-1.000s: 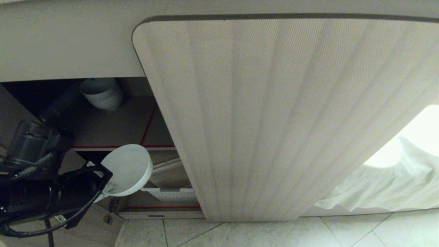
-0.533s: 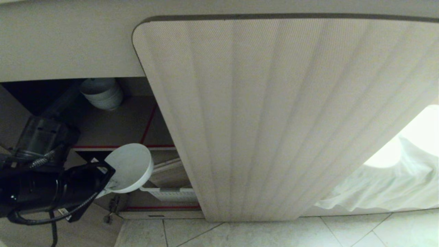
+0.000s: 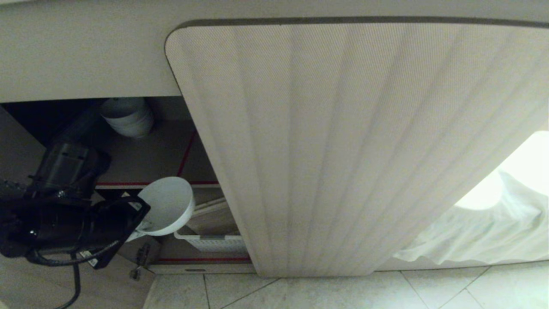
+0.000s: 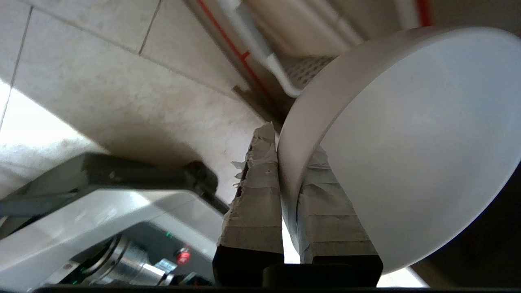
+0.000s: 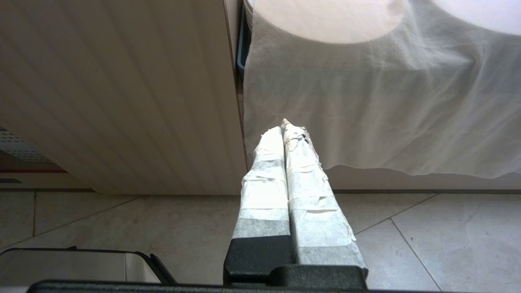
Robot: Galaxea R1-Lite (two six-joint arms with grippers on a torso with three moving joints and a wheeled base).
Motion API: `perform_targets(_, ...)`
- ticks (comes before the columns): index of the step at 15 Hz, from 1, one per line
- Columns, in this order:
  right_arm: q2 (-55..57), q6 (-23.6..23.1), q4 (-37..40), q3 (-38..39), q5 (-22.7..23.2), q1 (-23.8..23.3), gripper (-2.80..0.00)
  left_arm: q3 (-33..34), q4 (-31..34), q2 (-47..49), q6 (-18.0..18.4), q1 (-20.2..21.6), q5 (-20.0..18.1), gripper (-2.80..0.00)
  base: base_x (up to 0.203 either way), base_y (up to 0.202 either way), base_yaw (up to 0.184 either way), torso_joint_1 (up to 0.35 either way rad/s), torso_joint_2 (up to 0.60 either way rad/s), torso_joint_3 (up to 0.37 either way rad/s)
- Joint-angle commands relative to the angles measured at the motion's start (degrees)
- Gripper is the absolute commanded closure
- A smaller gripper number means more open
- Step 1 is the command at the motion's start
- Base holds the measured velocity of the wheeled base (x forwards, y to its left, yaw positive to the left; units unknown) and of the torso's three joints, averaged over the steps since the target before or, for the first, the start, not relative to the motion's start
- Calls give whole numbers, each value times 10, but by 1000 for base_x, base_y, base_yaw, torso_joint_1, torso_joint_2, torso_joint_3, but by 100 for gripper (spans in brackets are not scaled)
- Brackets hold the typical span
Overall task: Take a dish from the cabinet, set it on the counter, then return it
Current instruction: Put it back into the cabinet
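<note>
The dish point(image 3: 166, 205) is a small white bowl, tilted, hanging in front of the open left side of the cabinet, just below the upper shelf point(image 3: 150, 161) with its red edge line. My left gripper point(image 3: 139, 229) is shut on the dish's rim. In the left wrist view one taped finger lies inside the dish point(image 4: 407, 142) and one outside, pinched at the left gripper point(image 4: 291, 148). My right gripper point(image 5: 287, 128) is shut and empty, parked low before the ribbed cabinet door point(image 5: 122, 93). The counter's top is out of view.
The ribbed door point(image 3: 343, 141) stands open and fills the middle. A stack of white bowls point(image 3: 128, 116) sits at the back of the upper shelf. A white perforated basket point(image 3: 212, 242) lies on the lower shelf. A white cloth point(image 3: 484, 231) hangs at right above the tiled floor point(image 3: 343, 292).
My left arm has moved slightly toward the cabinet opening, carrying the dish a little to the right. The dish now tilts more steeply. The right arm has kept still.
</note>
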Motion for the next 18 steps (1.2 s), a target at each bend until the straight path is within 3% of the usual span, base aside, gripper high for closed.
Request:
perform_targets(1,0,0,0,0,0,1,0,-13,2,15,-3,7,0,0,0,0,0,0,0,0)
perform_targets(3,0,0,0,0,0,0,0,-23,1,18,17,8,-8,0,0,0,0,0,0,0)
perform_targets(18,0,0,0,0,0,1,0,-85,0,73,18,49,-35,0,0,0,0,0,0,0)
